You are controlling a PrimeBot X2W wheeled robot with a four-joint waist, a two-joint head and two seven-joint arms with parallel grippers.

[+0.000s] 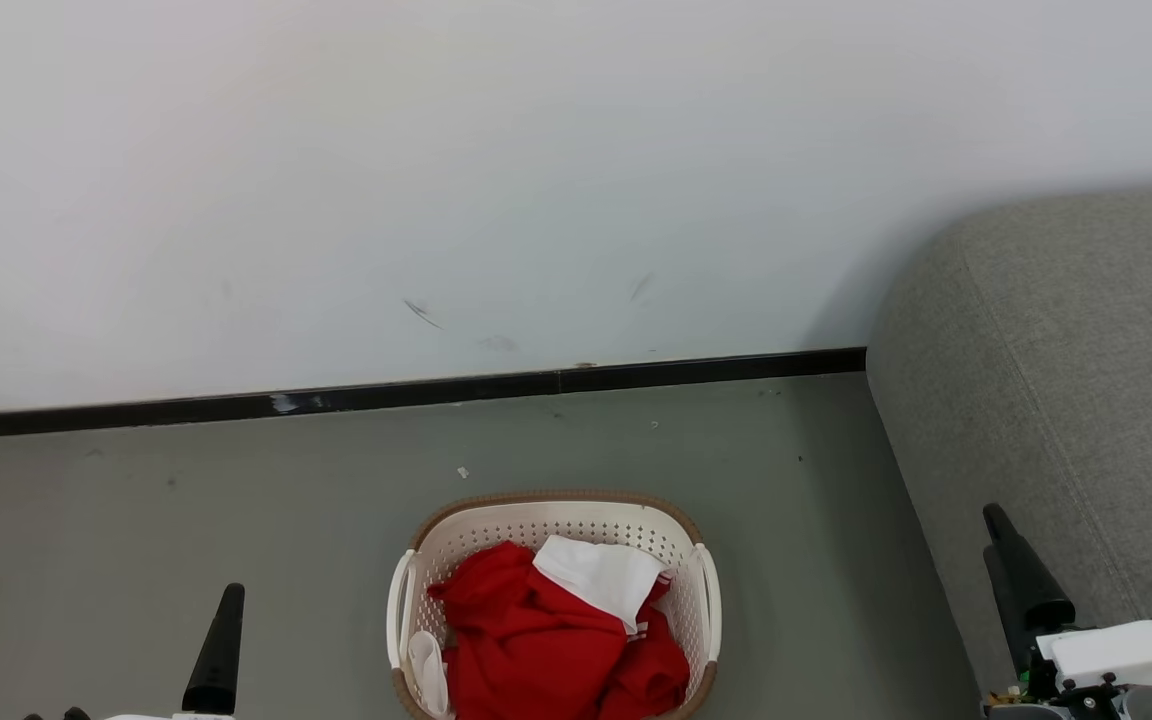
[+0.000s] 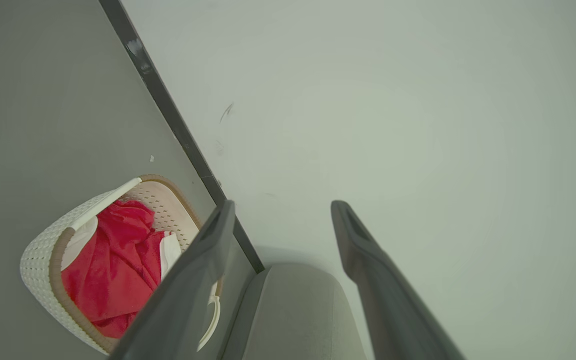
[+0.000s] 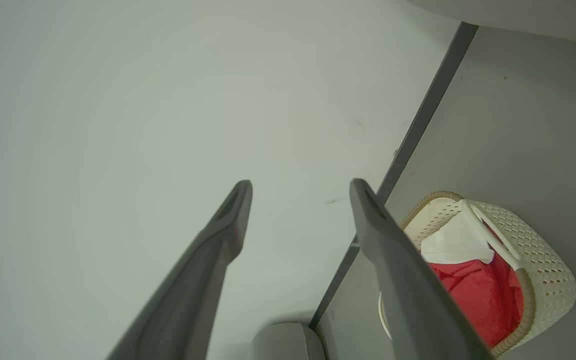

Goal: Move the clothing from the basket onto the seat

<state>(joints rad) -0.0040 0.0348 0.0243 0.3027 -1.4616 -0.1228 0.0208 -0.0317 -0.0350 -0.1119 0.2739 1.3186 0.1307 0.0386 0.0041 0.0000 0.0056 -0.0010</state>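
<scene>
Your left gripper (image 2: 283,210) and right gripper (image 3: 302,187) both have fingers spread wide, empty, flanking the basket (image 1: 556,505) and touching nothing. Clothing (image 1: 536,640) lies heaped inside the basket, which is on the floor (image 1: 186,500) just left of the seat (image 1: 1066,340). Judged: nothing transferred yet. Reach, grasp, lift and placing all remain.

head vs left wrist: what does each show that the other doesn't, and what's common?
Head: right end effector, low beside the sofa.
Left wrist: left end effector open, both fingers spread; the perforated outside of the basket.
Both: red clothing in the basket, sofa, wall, baseboard, floor.
</scene>
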